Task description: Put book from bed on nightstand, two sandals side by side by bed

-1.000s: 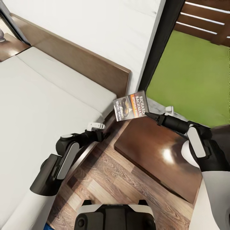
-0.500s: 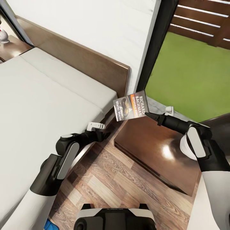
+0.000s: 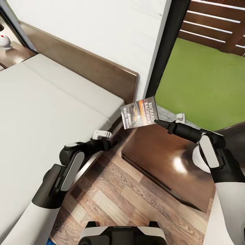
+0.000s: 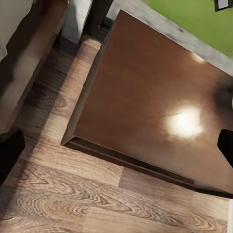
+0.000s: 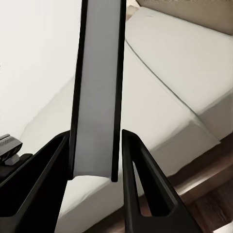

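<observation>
The book (image 3: 139,113), dark with an orange band and "Richard Bachman" lettering, hangs in the air above the near corner of the dark wooden nightstand (image 3: 163,160), beside the bed's headboard. My right gripper (image 3: 158,122) is shut on the book's edge. In the right wrist view the book (image 5: 97,87) stands edge-on between the two black fingers (image 5: 46,189). The bed (image 3: 41,109) with its pale mattress lies to the left. My left gripper (image 3: 109,144) hovers open over the floor gap between bed and nightstand (image 4: 155,97). A bright blue sliver (image 3: 48,242), too small to identify, shows by my base.
A second nightstand (image 3: 15,51) with a small white and red ornament (image 3: 4,40) stands beyond the bed's far side. A black window frame (image 3: 166,51) rises behind the near nightstand, with green lawn outside. Wood-plank floor (image 3: 112,200) lies between bed and nightstand.
The whole head view has shifted a little, bringing more of the far nightstand's ornament into sight. Both arms hold their poses and the book stays gripped.
</observation>
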